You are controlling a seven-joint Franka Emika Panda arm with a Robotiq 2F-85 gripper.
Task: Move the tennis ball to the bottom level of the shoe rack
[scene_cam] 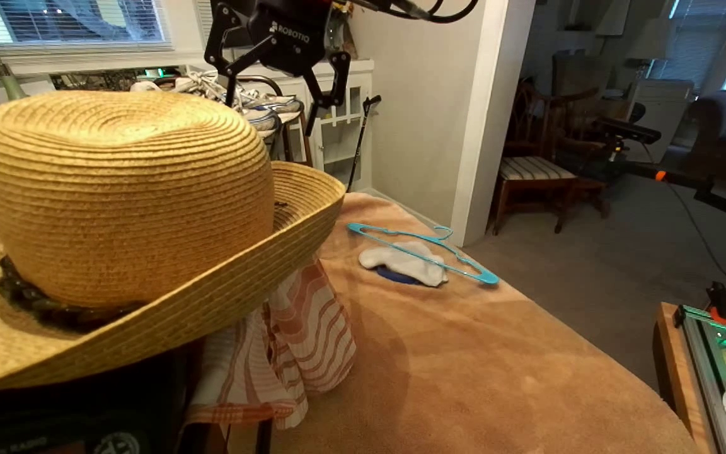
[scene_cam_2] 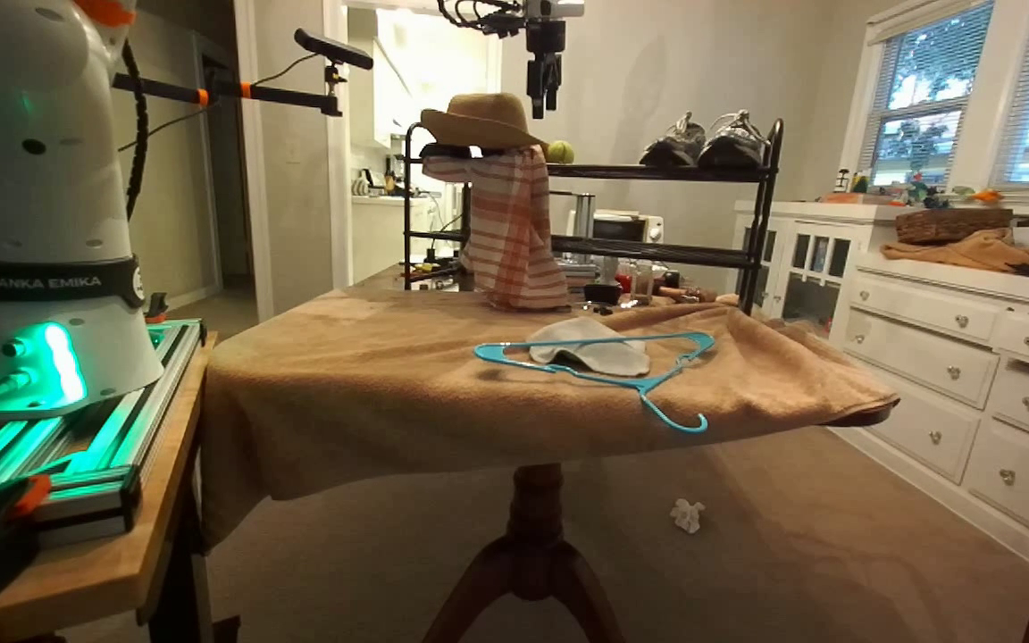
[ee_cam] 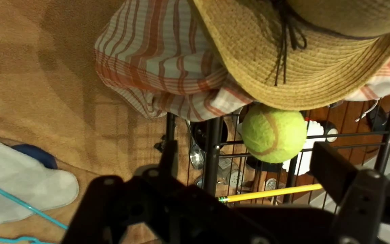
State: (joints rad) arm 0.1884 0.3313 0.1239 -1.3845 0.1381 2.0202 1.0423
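Near the top of an exterior view, left of centre, the gripper [scene_cam: 268,116] hangs with its fingers spread well apart. In an exterior view the tennis ball [scene_cam_2: 560,152] rests at upper centre on the top level of the shoe rack [scene_cam_2: 613,171], between the straw hat [scene_cam_2: 485,123] and the dark shoes [scene_cam_2: 734,147]. Right of centre in the wrist view, the ball shows directly below the hat's brim and above a yellow pencil [ee_cam: 273,192].

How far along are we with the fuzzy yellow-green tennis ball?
Done: only positioning, it seems; the open, black two-fingered gripper hangs above the black wire shoe rack. In hand: nothing; the tennis ball sits ungrasped on the top level. Left: grasping it, lifting it clear and setting it on the bottom level.
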